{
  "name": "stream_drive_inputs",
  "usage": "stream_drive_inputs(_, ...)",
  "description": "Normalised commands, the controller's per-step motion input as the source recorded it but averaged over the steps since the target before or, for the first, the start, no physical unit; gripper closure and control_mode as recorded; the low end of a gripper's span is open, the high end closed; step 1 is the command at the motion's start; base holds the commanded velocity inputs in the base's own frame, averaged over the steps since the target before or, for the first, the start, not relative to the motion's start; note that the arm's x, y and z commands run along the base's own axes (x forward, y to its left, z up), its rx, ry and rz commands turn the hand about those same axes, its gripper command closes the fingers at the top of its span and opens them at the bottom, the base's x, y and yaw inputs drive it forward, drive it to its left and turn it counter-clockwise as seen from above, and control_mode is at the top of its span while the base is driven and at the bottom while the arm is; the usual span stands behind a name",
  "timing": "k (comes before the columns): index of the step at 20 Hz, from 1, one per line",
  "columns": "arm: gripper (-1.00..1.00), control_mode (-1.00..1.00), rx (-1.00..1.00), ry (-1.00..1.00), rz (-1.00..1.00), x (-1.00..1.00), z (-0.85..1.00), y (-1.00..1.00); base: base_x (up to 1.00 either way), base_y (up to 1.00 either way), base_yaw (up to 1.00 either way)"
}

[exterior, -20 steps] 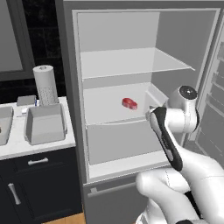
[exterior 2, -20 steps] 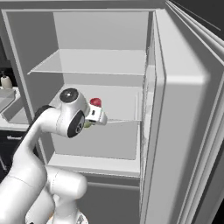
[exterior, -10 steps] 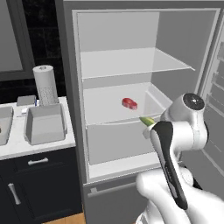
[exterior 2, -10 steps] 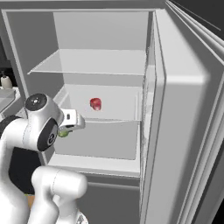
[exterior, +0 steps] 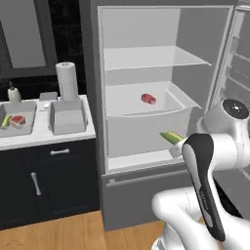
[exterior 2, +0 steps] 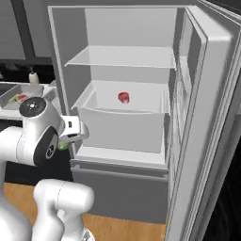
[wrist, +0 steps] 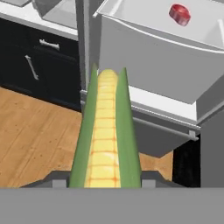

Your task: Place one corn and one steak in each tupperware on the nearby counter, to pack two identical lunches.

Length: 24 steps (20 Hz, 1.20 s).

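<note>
The hand (exterior: 178, 145) is clenched on an ear of corn (wrist: 106, 131), which points lengthwise away from the hand camera, yellow kernels flanked by green husk. The hand is held in front of the open fridge (exterior: 146, 88), level with its pulled-out drawer (exterior 2: 123, 123). A red steak (exterior: 149, 99) lies inside that drawer, toward its back. On the white table (exterior: 46, 134) left of the fridge stand two light-grey tupperware tubs: the nearer tub (exterior: 67, 116) just beside the fridge wall, and the farther tub (exterior: 18, 117) to its left, holding a second steak (exterior: 17, 119) and a second corn (exterior: 6, 121) side by side. A paper towel roll (exterior: 67, 80) stands upright behind the nearer tub.
</note>
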Motion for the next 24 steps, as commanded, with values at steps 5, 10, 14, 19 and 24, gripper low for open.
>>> stream_drive_inputs(5,1.0,1.0,0.0,0.0,0.0,0.0,0.0,0.0,0.14,1.0,0.21)
stream_drive_inputs(10,1.0,1.0,0.0,0.0,0.0,0.0,0.0,0.0,0.65,1.0,0.12)
stream_drive_inputs(14,1.0,1.0,0.0,0.0,0.0,0.0,0.0,0.0,0.95,1.0,0.02)
stream_drive_inputs(19,1.0,1.0,0.0,0.0,0.0,0.0,0.0,0.0,0.82,0.55,-0.12)
stream_drive_inputs(24,1.0,1.0,0.0,0.0,0.0,0.0,0.0,0.0,0.72,0.14,-0.18)
